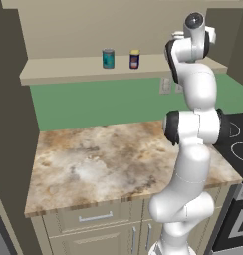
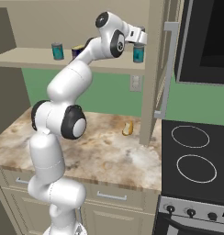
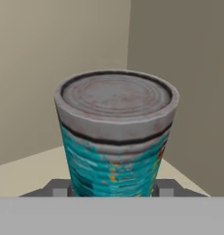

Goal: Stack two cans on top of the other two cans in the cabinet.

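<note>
Teal can (image 3: pixel 114 137) clamped in tool (image 2: pixel 138 45) above cabinet (image 2: pixel 36 57) ledge.

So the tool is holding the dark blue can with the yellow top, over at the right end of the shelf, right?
Not quite. The tool is closed on a teal can with a grey top, as the hand view shows. The dark blue can stands further left on the shelf, untouched.

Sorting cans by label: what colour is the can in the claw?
Teal with a grey top, clearest in the hand view: the teal can.
</note>
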Robot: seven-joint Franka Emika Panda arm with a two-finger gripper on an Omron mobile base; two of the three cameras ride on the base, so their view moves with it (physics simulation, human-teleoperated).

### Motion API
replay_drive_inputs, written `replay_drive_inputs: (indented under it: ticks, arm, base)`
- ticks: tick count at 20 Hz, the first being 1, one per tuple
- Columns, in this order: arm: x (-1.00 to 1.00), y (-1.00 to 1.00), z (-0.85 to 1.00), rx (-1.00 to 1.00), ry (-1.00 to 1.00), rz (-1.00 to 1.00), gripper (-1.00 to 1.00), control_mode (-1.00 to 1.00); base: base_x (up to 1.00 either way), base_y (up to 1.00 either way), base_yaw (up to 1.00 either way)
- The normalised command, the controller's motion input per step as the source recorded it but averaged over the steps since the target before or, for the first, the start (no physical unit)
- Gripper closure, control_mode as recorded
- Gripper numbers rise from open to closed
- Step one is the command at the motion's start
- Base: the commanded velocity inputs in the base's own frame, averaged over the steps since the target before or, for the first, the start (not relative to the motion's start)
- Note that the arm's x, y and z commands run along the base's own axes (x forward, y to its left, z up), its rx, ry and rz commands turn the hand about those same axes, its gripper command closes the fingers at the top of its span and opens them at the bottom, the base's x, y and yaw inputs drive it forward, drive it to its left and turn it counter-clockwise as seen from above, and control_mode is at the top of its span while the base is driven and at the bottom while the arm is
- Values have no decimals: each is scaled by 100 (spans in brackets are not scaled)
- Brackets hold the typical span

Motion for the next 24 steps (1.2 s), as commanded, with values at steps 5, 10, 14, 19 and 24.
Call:
replay_drive_inputs:
  ticks: [5,10,14,19,24]
  arm:
    - [3,0,-13,3,4,0,-100,-100]
    - [0,0,-10,3,0,0,-100,-100]
    - [0,0,-11,2,0,0,-100,-100]
    - [-1,0,-13,2,-1,0,-100,-100]
    - [-18,9,-11,0,-1,0,-100,-100]
  base:
    - [0,0,0]
    - [0,0,0]
    - [0,0,0]
    - [0,0,0]
    - [0,0,0]
